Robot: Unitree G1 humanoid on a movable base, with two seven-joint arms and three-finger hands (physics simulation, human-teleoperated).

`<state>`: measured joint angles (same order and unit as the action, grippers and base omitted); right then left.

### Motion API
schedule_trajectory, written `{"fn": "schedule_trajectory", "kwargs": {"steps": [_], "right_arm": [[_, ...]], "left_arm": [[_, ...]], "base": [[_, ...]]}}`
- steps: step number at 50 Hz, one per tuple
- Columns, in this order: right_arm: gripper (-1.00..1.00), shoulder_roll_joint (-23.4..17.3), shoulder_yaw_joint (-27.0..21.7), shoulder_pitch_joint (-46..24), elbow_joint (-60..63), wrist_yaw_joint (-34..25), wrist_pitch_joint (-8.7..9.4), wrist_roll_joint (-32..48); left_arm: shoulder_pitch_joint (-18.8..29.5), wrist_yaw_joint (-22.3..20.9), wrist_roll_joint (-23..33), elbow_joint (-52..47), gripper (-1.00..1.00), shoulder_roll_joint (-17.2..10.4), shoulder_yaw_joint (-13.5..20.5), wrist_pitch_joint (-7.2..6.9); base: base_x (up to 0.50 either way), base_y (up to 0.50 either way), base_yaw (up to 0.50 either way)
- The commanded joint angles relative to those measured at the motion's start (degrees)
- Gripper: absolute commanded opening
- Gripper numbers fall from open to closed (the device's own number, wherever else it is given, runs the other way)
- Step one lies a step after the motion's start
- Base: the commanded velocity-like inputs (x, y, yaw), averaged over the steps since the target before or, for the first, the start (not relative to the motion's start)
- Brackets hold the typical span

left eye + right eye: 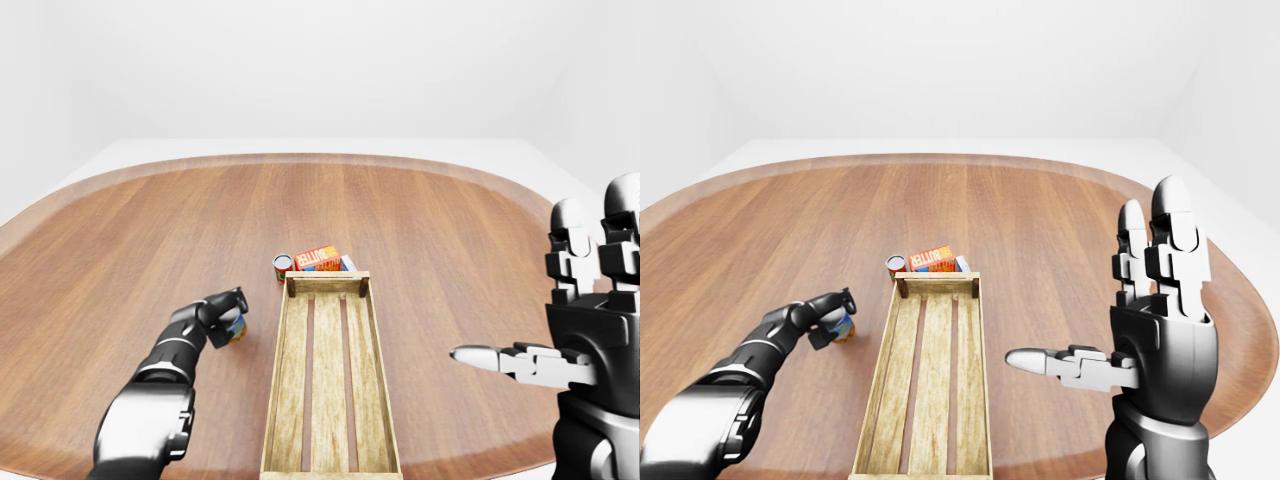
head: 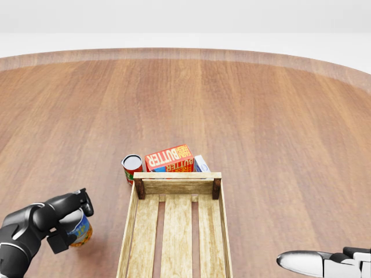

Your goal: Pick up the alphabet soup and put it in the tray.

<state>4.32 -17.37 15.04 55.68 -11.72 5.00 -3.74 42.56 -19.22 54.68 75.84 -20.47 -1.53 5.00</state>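
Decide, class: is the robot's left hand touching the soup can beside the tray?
Touching. In the head view the left hand wraps its dark fingers over the top and side of the alphabet soup can, with no gap showing between them.

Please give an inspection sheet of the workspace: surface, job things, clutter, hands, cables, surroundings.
Surface: round wooden table.
Job's things: alphabet soup can in the left hand, left of the tray; wooden tray holds nothing.
Clutter: butter box, red can and a blue-white carton past the tray's top end.
Hands: left hand shut on the can; right hand open, raised.
Cables: nothing seen.
Surroundings: plain white walls.
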Motion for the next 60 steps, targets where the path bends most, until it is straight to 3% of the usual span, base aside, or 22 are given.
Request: {"fn": "schedule_trajectory", "kwargs": {"steps": [1, 5, 12, 16, 17, 20, 21, 22, 24, 27, 32, 39, 49, 60], "right_arm": [[0.97, -0.02, 0.2, 0.08, 0.14, 0.04, 0.0, 0.02], [0.96, 0.08, 0.35, 0.34, 0.67, -0.06, 0.0, 0.01], [0.97, 0.25, -0.44, 0.28, 0.98, -0.41, 0.0, -0.41], [0.97, 0.22, 0.45, 0.19, 1.04, -0.19, 0.0, 0.06], [0.97, 0.19, 0.84, 0.29, 0.96, -0.13, 0.0, 0.34], [0.97, 0.13, 0.69, 0.32, 1.18, -0.14, 0.0, 0.15], [0.96, 0.11, 0.64, 0.27, 1.21, -0.12, 0.0, 0.11], [0.97, 0.11, 0.61, 0.24, 1.19, -0.11, 0.0, 0.09], [0.97, 0.08, 0.86, 0.21, 1.02, -0.08, 0.0, 0.22], [0.97, 0.02, 1.04, 0.18, 0.83, 0.0, 0.0, 0.3], [0.97, 0.02, 0.7, 0.19, 1.12, -0.01, 0.0, -0.04], [0.97, 0.08, 0.3, 0.13, 1.45, -0.12, 0.0, -0.37], [0.97, -0.07, 0.39, -0.15, 1.23, 0.09, 0.0, -0.41], [0.97, -0.03, -0.2, -0.05, 1.79, -0.07, 0.0, -1.06]], "left_arm": [[2.23, -2.25, -6.05, -5.13, -1.0, -3.97, 1.88, 0.0], [1.41, -5.0, -7.09, -11.95, -1.0, -4.62, 2.61, 0.0], [-2.52, -20.17, -12.86, -39.95, -1.0, -6.45, 8.27, 0.0], [-3.68, -20.78, -13.75, -49.26, -1.0, -6.66, 9.37, 0.0], [-4.34, -20.78, -14.11, -54.32, -1.0, -6.58, 9.74, -0.42], [-5.01, -20.78, -14.93, -62.85, -1.0, -5.64, 10.38, -3.42], [-5.09, -20.78, -15.26, -66.1, -1.0, -5.34, 10.59, -5.06], [-5.17, -20.78, -15.36, -67.36, -1.0, -5.3, 10.68, -5.49], [-4.78, -20.78, -15.46, -74.18, -1.0, -4.95, 10.46, -8.01], [-3.4, -20.78, -14.86, -80.29, -1.0, -4.15, 9.94, -10.0], [-2.19, -20.78, -12.27, -87.17, -1.0, -1.24, 7.7, -10.0], [-1.59, -20.78, -9.34, -88.84, -1.0, 3.38, 5.04, -10.0], [-2.42, -20.78, -4.61, -84.11, -1.0, 9.23, 0.82, -9.87], [-7.53, -20.78, 3.31, -75.15, -1.0, 15.12, -3.26, -2.65]], "base": [[0.0, 0.0, 0.0], [0.0, 0.0, 0.0], [0.0, 0.0, 0.0], [0.0, 0.0, 0.0], [0.0, 0.0, 0.0], [0.0, 0.0, 0.0], [0.0, 0.0, 0.0], [0.0, 0.0, 0.0], [0.0, 0.0, 0.0], [0.0, 0.0, 0.0], [0.0, 0.0, 0.0], [0.0, 0.0, 0.0], [0.0, 0.0, 0.0], [0.0, 0.0, 0.0]]}}
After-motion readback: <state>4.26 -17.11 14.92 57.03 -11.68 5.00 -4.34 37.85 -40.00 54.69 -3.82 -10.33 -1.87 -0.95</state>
